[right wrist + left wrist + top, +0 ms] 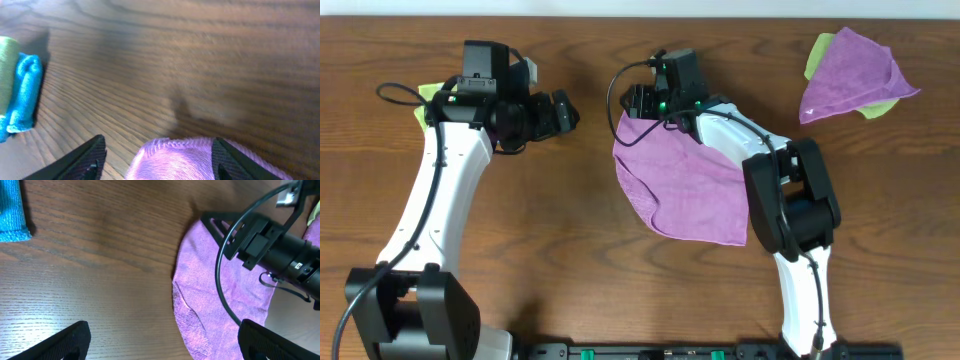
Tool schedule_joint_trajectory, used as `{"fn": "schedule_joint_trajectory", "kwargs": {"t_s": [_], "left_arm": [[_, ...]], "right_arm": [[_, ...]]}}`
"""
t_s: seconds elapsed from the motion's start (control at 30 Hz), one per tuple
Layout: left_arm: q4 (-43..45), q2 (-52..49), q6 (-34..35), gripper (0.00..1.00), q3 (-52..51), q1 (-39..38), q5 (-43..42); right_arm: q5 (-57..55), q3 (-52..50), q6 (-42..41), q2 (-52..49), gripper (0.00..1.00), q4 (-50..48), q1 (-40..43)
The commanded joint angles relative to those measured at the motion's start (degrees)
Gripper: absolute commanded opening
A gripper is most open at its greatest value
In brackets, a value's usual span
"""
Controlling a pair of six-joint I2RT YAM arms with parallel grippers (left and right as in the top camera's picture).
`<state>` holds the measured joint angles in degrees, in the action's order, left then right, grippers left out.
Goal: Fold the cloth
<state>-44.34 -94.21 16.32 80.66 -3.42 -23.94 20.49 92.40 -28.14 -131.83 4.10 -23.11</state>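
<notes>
The cloth [685, 185], a pinkish-purple towel, lies rumpled in the middle of the table. My right gripper [632, 102] hovers over its far left corner. In the right wrist view the right gripper [160, 160] is open, with a raised fold of the cloth [175, 157] between the fingers. The fold touches the right finger and stands clear of the left one. My left gripper [565, 112] hangs wide open to the left of the cloth. In the left wrist view the left gripper [167, 345] holds nothing, and the cloth [220, 295] reaches its right finger [270, 340].
A duller violet towel [855, 75] lies on a yellow-green towel [817, 55] at the far right. A folded blue towel [12, 210] and a green one [428, 95] sit at the far left beside the left arm. The right arm's cable [222, 270] loops over the cloth.
</notes>
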Motion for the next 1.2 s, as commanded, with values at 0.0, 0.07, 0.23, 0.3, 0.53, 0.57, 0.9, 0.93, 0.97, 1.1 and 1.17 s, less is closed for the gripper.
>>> {"fn": "schedule_joint_trajectory", "kwargs": {"t_s": [0.0, 0.07, 0.23, 0.3, 0.53, 0.57, 0.9, 0.93, 0.97, 1.1, 1.17], "left_arm": [[0.0, 0.6, -1.6, 0.96, 1.3, 0.4, 0.6], [0.0, 0.6, -1.6, 0.95, 1.3, 0.4, 0.9], [-0.8, 0.6, -1.6, 0.95, 1.3, 0.4, 1.0], [-1.8, 0.6, -2.3, 0.96, 1.5, 0.4, 1.0], [-9.2, 0.6, -5.0, 0.95, 2.7, -1.3, 2.9], [-10.2, 0.6, -5.1, 0.95, 2.8, -2.2, 3.6], [-12.2, 0.6, 0.0, 0.96, 2.8, -19.6, 6.4], [-11.3, 0.6, 0.9, 0.96, 2.8, -21.2, 6.4], [-10.4, 0.6, 1.5, 0.95, 2.8, -22.7, 6.5], [-6.8, 0.4, 1.7, 0.95, 2.7, -27.7, 6.6], [-6.2, -0.2, 1.7, 0.95, 2.7, -29.3, 6.6]], "right_arm": [[3.3, 0.3, -2.5, -0.9, 0.75, -1.4, -0.2], [5.1, 0.7, -3.1, -0.9, 0.8, -1.5, 0.0], [8.4, 1.3, -3.1, 2.3, 0.99, 1.9, 2.0], [7.9, 1.3, -2.1, 4.7, 0.99, 4.3, 3.0], [0.8, 1.3, 7.3, 17.0, 0.99, 25.0, 7.2], [-0.9, 1.3, 8.9, 19.1, 0.99, 28.9, 7.6], [-11.3, -0.2, 18.0, 41.0, 0.99, 58.0, 15.7], [-11.3, -1.0, 18.5, 42.9, 0.99, 59.0, 17.0], [-11.3, -2.3, 18.9, 45.2, 0.99, 59.8, 18.6], [-9.1, -11.1, 19.6, 56.0, 0.99, 60.5, 25.3], [-6.5, -16.0, 19.7, 61.0, 0.99, 60.5, 28.0]]}}
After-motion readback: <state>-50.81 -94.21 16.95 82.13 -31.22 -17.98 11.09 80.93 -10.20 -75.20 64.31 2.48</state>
